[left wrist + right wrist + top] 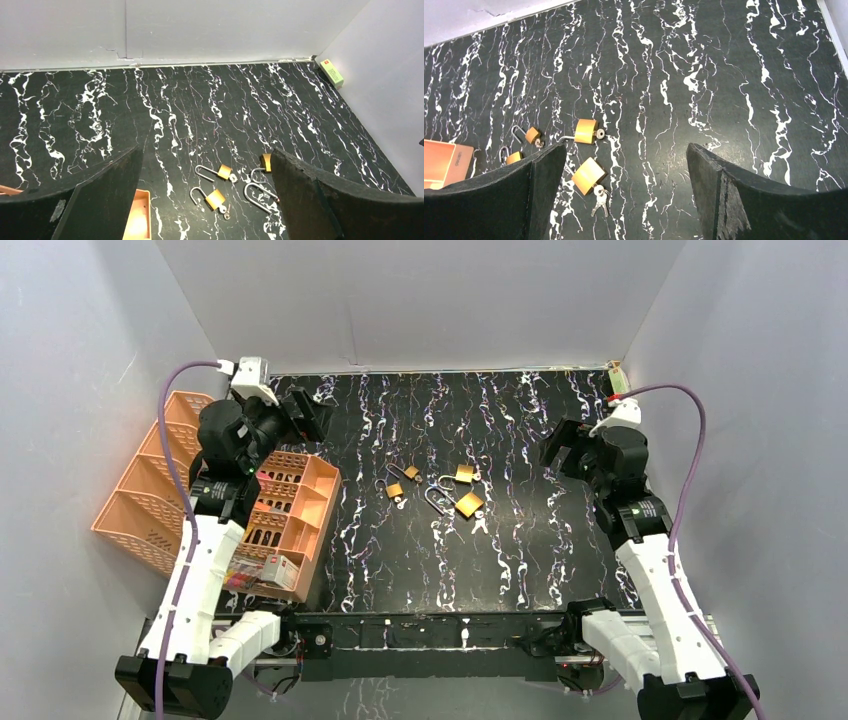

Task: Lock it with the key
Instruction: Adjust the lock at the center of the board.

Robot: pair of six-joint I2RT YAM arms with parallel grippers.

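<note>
Four brass padlocks (465,473) lie clustered mid-table (540,540), between the two arms and just right of the orange basket (300,510); none is touched. Task not begun, by my reading: nothing lifted, no key gripped, no shackle pressed home. Left gripper (206,152) hangs over the table's left side, jaws spread wide, nothing between them. Right gripper (626,147) is the same on the right side, wide apart and empty. The largest padlock (588,175) lies flat with a small key bunch (599,197) at its base, apparently seated in the keyway (too small to confirm). Its shackle (436,502) looks sprung open; the two smaller locks also show raised shackles. Left to do, as I judge it: steady one lock body, close its shackle, turn the key.
</note>
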